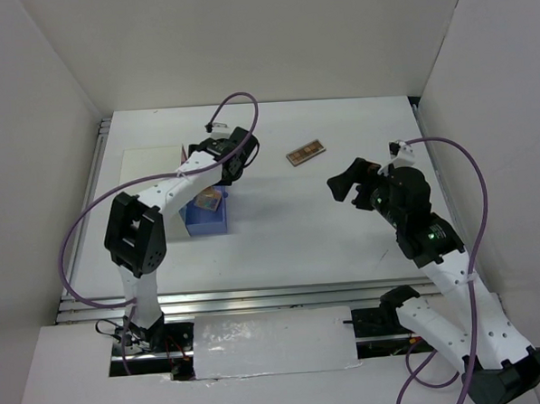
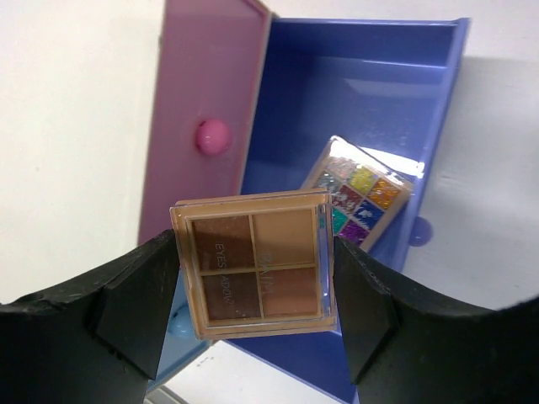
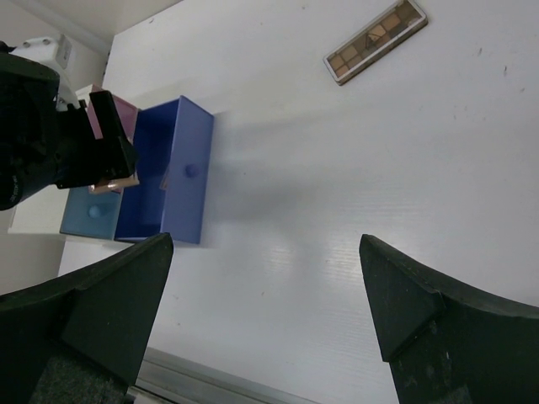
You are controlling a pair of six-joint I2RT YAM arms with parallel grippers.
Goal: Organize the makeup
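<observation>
Over the blue drawer [image 2: 354, 84], left gripper [image 2: 257, 282] clamped the brown palette [image 2: 261, 263] (multicoloured palette [image 2: 360, 195] inside, at 2 o'clock). Placing step; next likely lower, release. Right gripper [image 3: 265, 290] hung open, long palette [image 3: 376, 40] at 1 o'clock.

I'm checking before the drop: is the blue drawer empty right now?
No, a multicoloured eyeshadow palette lies inside the blue drawer, beyond the brown palette clamped in the left gripper.

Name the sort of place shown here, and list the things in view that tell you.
Probably a robotics lab test cell: plain white panels box in a white table, two cabled arms are bolted at its near edge, and the left fingers hold a brown palette.
</observation>
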